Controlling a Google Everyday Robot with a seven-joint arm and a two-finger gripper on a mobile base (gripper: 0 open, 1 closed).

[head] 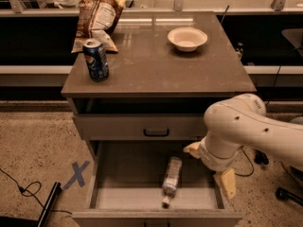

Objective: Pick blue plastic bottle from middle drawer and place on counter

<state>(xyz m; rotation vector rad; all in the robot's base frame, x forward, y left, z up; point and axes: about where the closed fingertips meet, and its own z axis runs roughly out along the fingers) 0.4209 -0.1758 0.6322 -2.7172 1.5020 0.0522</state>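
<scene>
Lower centre, the blue plastic bottle (171,178) lies on the floor of the open middle drawer (128,174), cap nearest the bottom edge. The gripper (209,167) hangs at lower right by the drawer's right wall, jaws wide and empty. It should probably move left, straddle the bottle's body, then descend. The counter (156,65) fills the upper centre.
</scene>
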